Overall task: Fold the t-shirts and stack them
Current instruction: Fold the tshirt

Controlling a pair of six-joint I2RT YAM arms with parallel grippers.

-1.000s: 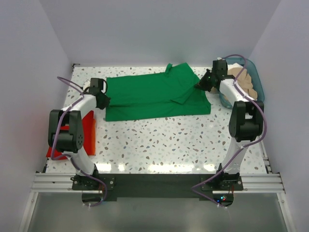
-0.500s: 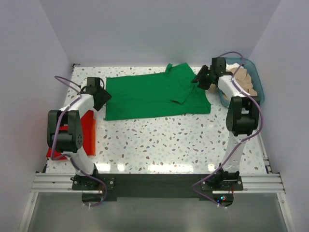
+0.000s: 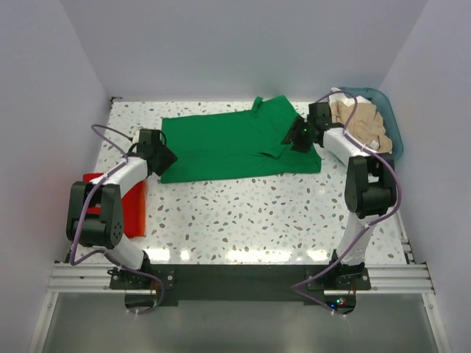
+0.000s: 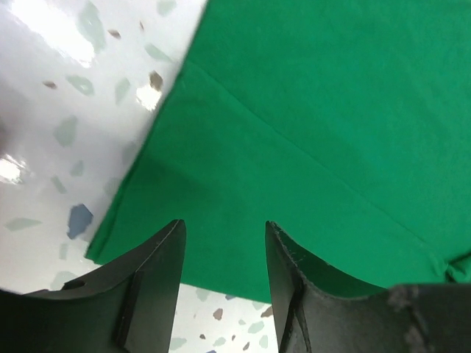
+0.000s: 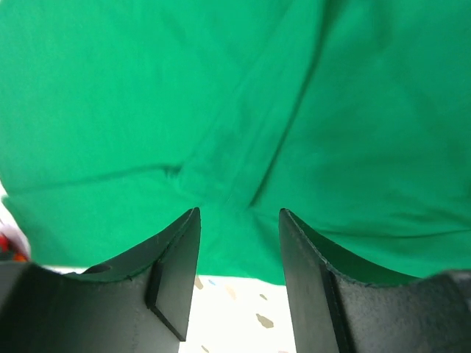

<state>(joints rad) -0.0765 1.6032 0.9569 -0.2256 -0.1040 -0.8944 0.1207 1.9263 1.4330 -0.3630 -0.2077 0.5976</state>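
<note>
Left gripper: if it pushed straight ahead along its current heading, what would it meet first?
Probably the green shirt. The left gripper is open and aimed at the cloth near its corner, with nothing in between. How close it is to the cloth cannot be told.

Bright, even overhead light; white glare streaks the table (image 3: 235, 213) along its near edge. Left end effector (image 4: 224, 228) looms dark, slightly soft, shadowing the green shirt (image 4: 331, 110).
</note>
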